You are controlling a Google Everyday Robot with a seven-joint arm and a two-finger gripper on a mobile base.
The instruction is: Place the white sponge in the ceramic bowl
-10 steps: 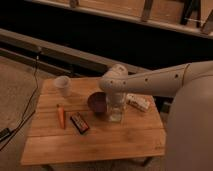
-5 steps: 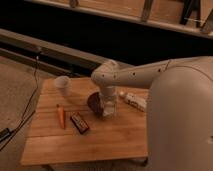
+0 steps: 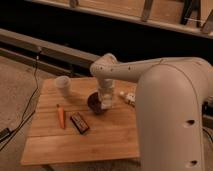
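Observation:
The ceramic bowl [image 3: 94, 101] is small, round and dark maroon, and stands near the middle of the wooden table [image 3: 100, 142]. My gripper [image 3: 105, 102] hangs from the pale arm that reaches in from the right. It points down at the bowl's right rim and covers part of it. The white sponge does not show as a separate thing. A pale patch at the gripper's tip could be the sponge or the gripper itself.
A white cup [image 3: 63, 85] stands at the table's back left. An orange carrot [image 3: 61, 116] and a dark wrapped bar [image 3: 79, 122] lie front left of the bowl. A white labelled tube [image 3: 128, 97] lies right of the gripper. My large arm body fills the right side.
The arm has swung left, carrying the gripper from the table right of the bowl to the bowl's right rim. The other objects have not moved.

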